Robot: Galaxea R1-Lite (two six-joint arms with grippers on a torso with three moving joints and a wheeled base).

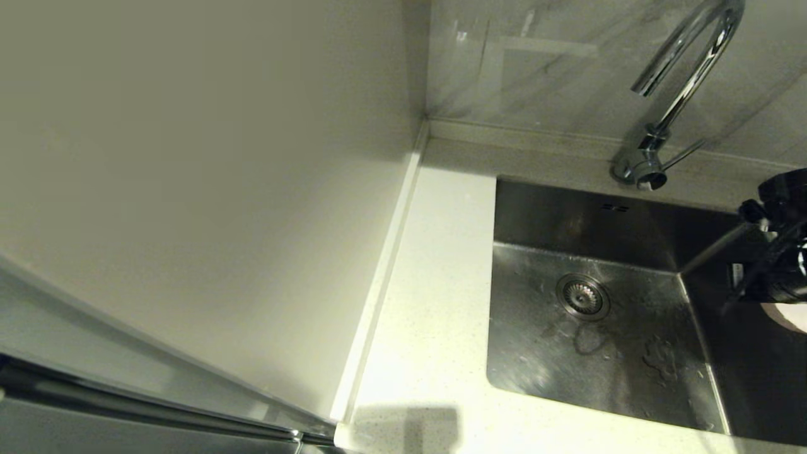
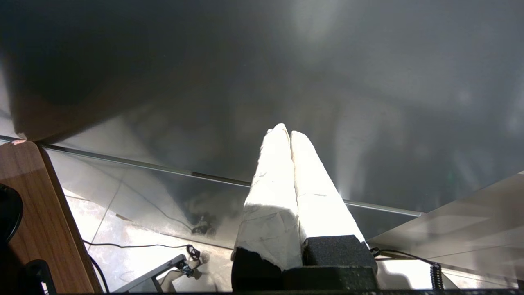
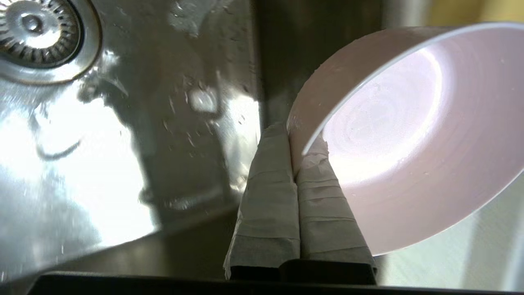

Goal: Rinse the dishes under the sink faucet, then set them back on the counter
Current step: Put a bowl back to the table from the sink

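right gripper: at sink's 3 o'clock edge in head view, taped fingers clamped on rim of pink bowl, one inside, one outside
pink bowl: tipped on its side, held above sink's right wall; only a pale sliver at 4 o'clock in head view
sink: steel, wet floor with droplets, no dishes inside
drain: near basin centre
faucet: chrome gooseneck at sink's 12 o'clock, no water visible
counter: white strip at sink's 9 o'clock
left gripper: parked away from the counter, over a tiled floor, taped fingers pressed together, holding nothing
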